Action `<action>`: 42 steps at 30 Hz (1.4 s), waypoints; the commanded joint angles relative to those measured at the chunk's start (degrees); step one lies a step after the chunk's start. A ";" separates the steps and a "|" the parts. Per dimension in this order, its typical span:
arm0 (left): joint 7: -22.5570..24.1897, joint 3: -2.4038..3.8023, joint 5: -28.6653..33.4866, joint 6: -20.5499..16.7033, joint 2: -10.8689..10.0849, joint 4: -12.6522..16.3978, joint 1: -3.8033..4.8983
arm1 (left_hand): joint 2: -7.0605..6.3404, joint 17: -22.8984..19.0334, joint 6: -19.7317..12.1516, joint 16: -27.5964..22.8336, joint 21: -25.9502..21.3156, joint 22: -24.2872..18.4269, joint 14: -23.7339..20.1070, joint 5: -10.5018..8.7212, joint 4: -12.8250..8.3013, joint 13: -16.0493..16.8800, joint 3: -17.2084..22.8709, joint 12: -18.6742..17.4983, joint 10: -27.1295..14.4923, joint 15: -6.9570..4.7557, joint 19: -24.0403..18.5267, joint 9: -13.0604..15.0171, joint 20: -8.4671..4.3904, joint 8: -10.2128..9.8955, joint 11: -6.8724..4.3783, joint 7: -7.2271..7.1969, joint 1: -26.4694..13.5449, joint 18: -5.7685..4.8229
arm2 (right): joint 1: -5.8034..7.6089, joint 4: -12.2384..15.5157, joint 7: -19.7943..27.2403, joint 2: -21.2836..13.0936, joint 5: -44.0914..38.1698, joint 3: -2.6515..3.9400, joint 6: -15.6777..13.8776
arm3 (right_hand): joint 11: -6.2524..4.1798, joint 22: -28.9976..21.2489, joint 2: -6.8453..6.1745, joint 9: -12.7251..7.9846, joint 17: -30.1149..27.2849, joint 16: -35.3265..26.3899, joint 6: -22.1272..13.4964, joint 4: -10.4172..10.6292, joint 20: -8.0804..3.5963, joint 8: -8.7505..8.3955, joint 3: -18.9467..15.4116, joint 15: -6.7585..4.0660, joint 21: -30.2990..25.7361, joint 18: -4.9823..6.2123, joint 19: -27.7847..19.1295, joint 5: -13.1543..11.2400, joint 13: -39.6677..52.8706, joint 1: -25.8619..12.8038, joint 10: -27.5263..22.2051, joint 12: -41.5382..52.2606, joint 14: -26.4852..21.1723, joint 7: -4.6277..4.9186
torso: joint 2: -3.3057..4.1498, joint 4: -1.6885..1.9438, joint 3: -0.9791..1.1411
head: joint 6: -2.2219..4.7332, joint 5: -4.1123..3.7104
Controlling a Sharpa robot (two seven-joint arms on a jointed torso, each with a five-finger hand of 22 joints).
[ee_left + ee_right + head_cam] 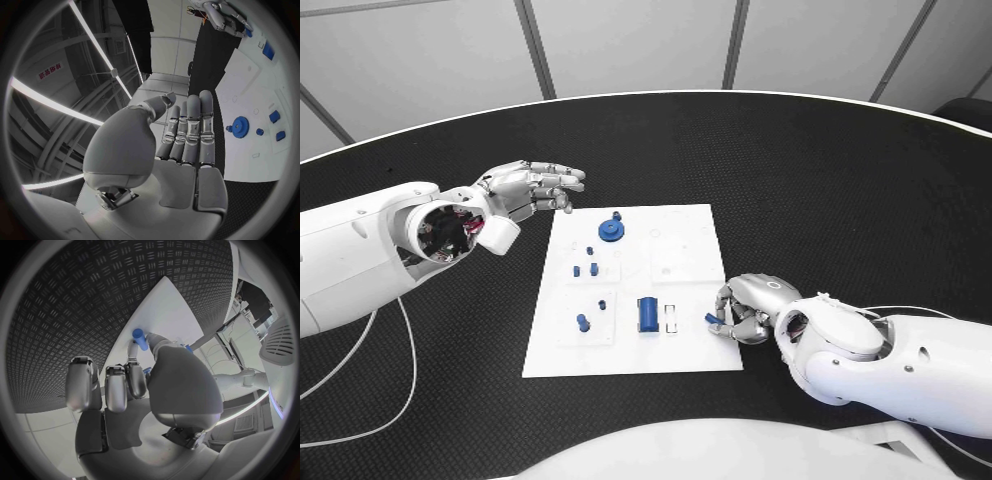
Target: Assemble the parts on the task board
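Your right hand (750,312) sits at the task board's (689,225) near right edge, pinching a small blue peg (140,338) at its fingertips. Your left hand (528,188) hovers beside the board's far left corner, fingers straight, holding nothing. Near it stands the blue gear (612,231).

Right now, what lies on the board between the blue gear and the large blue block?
In the head view, between the blue gear and the large blue block lie small blue pegs on the white task board.
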 commanded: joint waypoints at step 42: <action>-0.19 0.00 0.00 0.27 0.80 -0.27 0.01 | 0.35 -0.13 -0.64 0.12 -0.41 -0.16 -0.42 0.16 0.25 -0.10 -0.06 0.46 -0.61 0.00 0.11 -0.05 0.26 0.26 0.06 0.92 -0.13 1.00 | 0.14 -0.59 0.62 7.16 12.10 1.27 -11.95 | -0.53 8.20 0.59 -12.69 13.76 0.32 -0.61 -7.45 -0.23 2.20 13.91 -0.33 0.55 -0.30 3.33 9.78 8.80 -6.38 1.54 0.15 5.80 -0.31 | 0.22 0.34 -0.35 | 0.34 0.23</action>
